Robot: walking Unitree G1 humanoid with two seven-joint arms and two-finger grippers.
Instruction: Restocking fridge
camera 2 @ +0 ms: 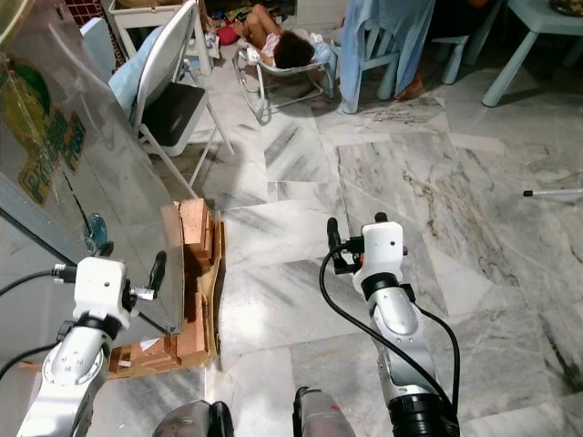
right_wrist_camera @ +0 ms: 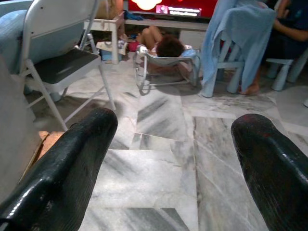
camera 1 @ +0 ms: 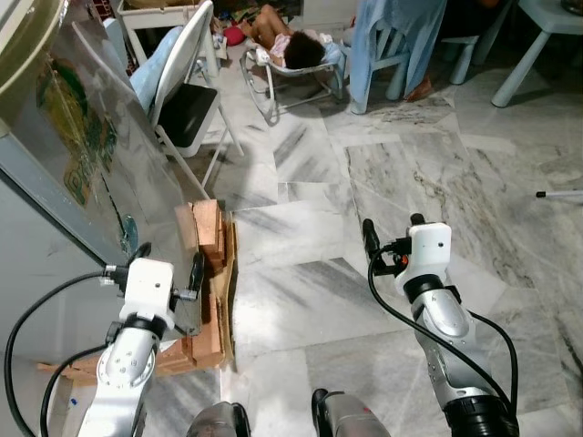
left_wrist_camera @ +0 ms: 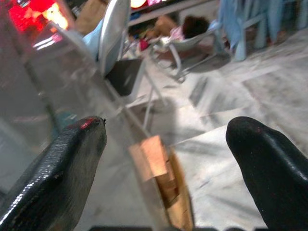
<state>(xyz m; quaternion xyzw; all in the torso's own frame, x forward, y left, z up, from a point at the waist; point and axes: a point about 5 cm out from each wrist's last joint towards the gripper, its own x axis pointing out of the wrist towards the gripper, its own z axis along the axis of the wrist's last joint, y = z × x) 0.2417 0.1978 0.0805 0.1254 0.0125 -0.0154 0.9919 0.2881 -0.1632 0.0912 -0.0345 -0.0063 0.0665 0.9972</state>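
At the left we see the fridge (camera 1: pixel 55 182), its glass door (camera 2: pixel 109 209) shut before us, resting above wood blocks (camera 1: pixel 208 273). Our left gripper (camera 1: pixel 168 264) is wide open, holds nothing, and stands at the door's edge. Our right gripper (camera 1: pixel 393 229) is also open and empty above the floor (camera 1: pixel 301 291). We see no goods to stock. The left fingers could knock the door, and a person (camera 1: pixel 287 41) lies beyond a chair (camera 1: pixel 187 100).

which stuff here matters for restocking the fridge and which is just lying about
For the job:
fridge door
left gripper, open beside the door
right gripper, open over the floor

Lying about:
wooden blocks
folding chair
baby bouncer
blue chair
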